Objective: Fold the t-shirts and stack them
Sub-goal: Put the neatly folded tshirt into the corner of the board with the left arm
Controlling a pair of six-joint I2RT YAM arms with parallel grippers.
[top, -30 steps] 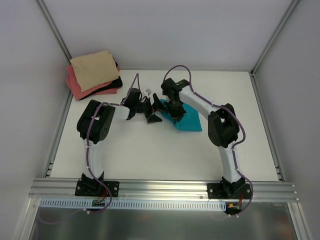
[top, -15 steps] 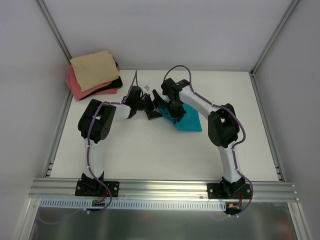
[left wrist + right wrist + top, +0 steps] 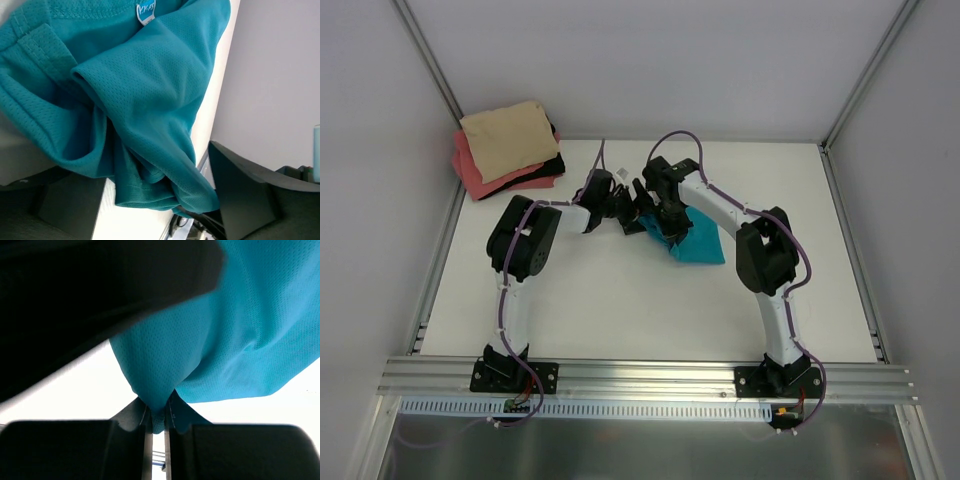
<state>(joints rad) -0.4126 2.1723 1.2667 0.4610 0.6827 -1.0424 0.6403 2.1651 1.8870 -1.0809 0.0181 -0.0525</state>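
Teal tee point(image 3: 705, 243), tan tee point(image 3: 505, 140), coral tee point(image 3: 478, 179)

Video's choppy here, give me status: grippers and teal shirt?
Right gripper shut on teal shirt. Left gripper open, cloth between its jaws, ungripped. Folded stack far left, apart from both arms.

A soft teal t-shirt point(image 3: 705, 245) lies near the middle of the flat white table point(image 3: 620, 310). A coral-pink t-shirt point(image 3: 478, 182) lies at its far-left corner.
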